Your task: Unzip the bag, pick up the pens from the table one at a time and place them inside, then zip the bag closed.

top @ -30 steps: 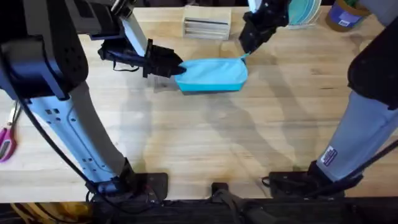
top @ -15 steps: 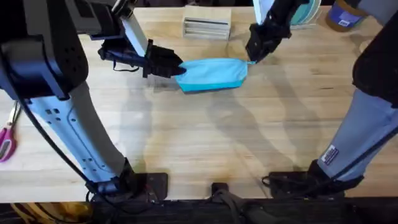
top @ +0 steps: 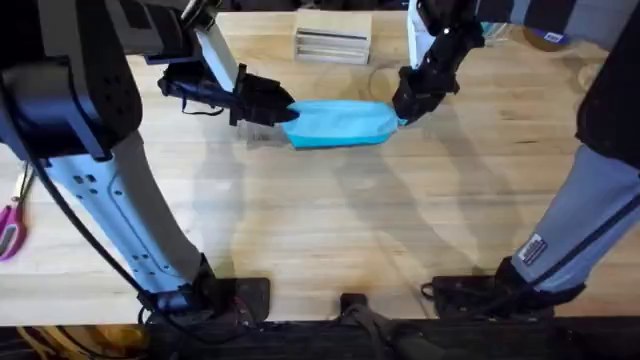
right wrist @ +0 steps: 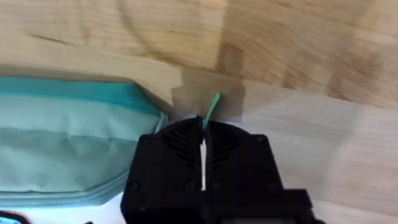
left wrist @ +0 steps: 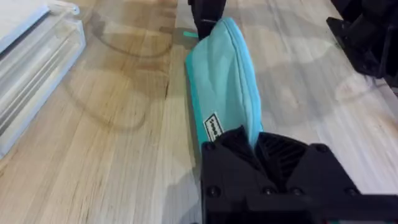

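Robot lab bench, butcher-block table [top: 330, 230], two arms bolted on, scissors [top: 10, 228], white box [top: 332, 42]

The light blue soft fabric pouch [top: 340, 123] has both ends covered in the overhead view: its left end by the left hand [top: 272, 104], its right end by the right hand [top: 408, 103]. In the right wrist view the pouch [right wrist: 68, 146] is cut off at the edge, and the thin teal zipper pull [right wrist: 211, 107] disappears between black fingers [right wrist: 183, 152] pressed together.
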Robot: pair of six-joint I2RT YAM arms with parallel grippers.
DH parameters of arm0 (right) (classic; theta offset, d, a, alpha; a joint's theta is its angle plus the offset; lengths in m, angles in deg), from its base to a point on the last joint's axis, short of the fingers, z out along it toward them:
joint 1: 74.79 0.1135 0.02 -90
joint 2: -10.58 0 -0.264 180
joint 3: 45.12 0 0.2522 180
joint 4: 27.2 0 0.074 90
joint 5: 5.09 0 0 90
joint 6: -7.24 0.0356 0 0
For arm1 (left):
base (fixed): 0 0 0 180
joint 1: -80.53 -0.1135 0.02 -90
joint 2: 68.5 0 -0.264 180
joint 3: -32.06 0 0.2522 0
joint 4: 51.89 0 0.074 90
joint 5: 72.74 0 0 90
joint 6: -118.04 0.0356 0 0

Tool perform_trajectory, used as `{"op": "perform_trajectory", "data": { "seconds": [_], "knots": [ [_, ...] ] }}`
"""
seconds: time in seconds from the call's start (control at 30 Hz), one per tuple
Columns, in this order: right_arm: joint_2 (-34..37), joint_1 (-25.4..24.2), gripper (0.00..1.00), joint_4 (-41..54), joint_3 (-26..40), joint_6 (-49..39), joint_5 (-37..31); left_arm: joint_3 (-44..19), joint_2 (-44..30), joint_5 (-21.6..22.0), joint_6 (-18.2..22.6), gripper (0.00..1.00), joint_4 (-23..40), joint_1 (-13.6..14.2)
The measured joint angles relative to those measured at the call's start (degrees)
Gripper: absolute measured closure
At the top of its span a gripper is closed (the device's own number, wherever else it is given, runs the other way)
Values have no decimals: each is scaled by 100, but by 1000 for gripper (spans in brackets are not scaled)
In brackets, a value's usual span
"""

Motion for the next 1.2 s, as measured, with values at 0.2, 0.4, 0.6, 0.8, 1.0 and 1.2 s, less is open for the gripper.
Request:
{"op": "perform_trajectory", "data": {
  "seconds": [0.2,0.4,0.6,0.8,1.0,1.2],
  "knots": [
    [-3,-59,757,423,416,35,-57,0,2,79,0,959,2,-56],
    [-589,-87,393,543,962,34,-114,0,1,98,0,959,4,-98],
    [-1533,-87,6,756,1187,-31,-114,0,2,101,2,959,7,-98],
    [-1872,-87,5,1196,1191,-116,-204,0,2,105,0,959,7,-98],
    [-2181,-87,5,1277,1191,-193,-310,-2,2,-15,2,9,50,-136],
    [-2393,-87,5,1379,1191,-288,-402,-54,4,105,9,4,369,-186]
  ]
}}
